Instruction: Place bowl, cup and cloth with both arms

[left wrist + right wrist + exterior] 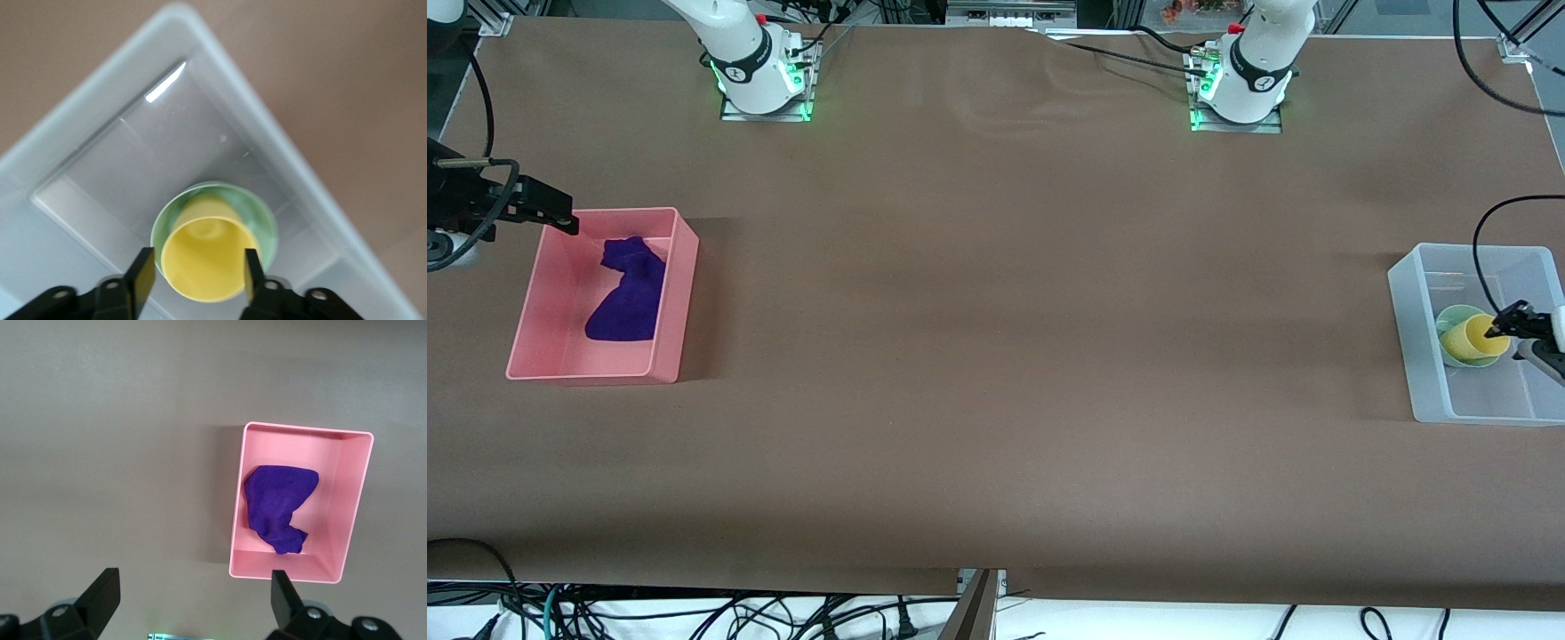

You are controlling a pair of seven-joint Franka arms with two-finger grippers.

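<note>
The left gripper (197,272) straddles the cup (203,254), fingers open beside its walls, the cup sitting in the bowl (261,212) inside the clear bin (1409,329). The right gripper (560,213), wide open and empty, hovers over the pink tray's (680,293) corner, where the cloth (627,293) lies. All 3 items look placed; only retreat seems left.

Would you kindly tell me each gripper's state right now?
Left gripper: fingers either side of the yellow cup, opening to release it.
Right gripper: open, holding nothing.

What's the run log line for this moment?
left gripper: around yellow cup in green bowl, clear bin | right gripper: open, up beside pink bin | purple cloth: in pink bin
</note>
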